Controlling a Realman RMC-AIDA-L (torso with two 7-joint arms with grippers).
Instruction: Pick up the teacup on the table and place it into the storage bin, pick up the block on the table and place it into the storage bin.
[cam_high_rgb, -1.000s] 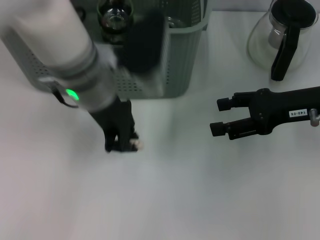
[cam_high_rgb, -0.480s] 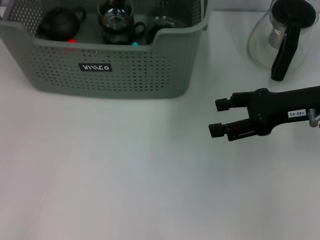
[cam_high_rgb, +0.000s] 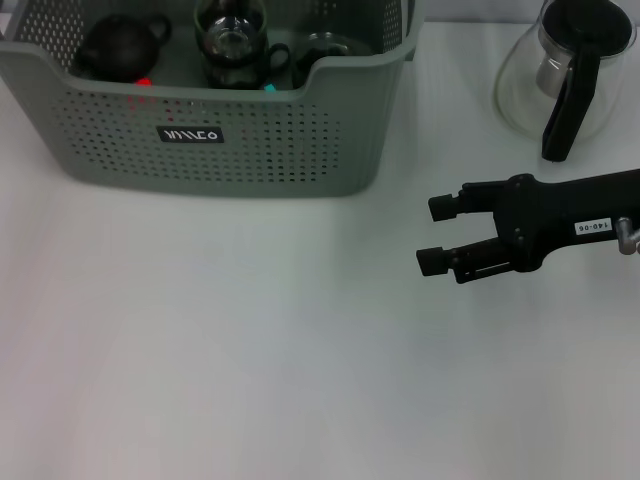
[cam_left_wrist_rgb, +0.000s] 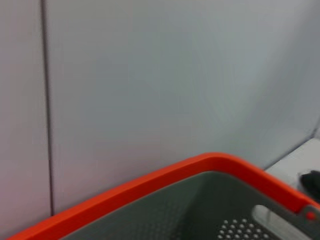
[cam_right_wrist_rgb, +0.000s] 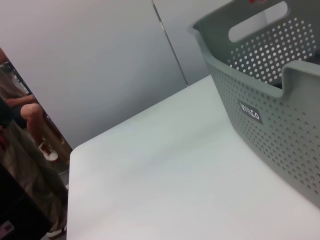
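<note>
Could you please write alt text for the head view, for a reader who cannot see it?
A grey-green perforated storage bin sits at the far left of a white table, holding a dark teapot and glassware. The right claw hovers open over the table's right side, with a glass carafe behind it. The left claw is out of view.

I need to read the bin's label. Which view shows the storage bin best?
The head view: the storage bin shows its whole front, label and contents. The right wrist view shows one labelled wall; the left wrist view only a rim.
</note>
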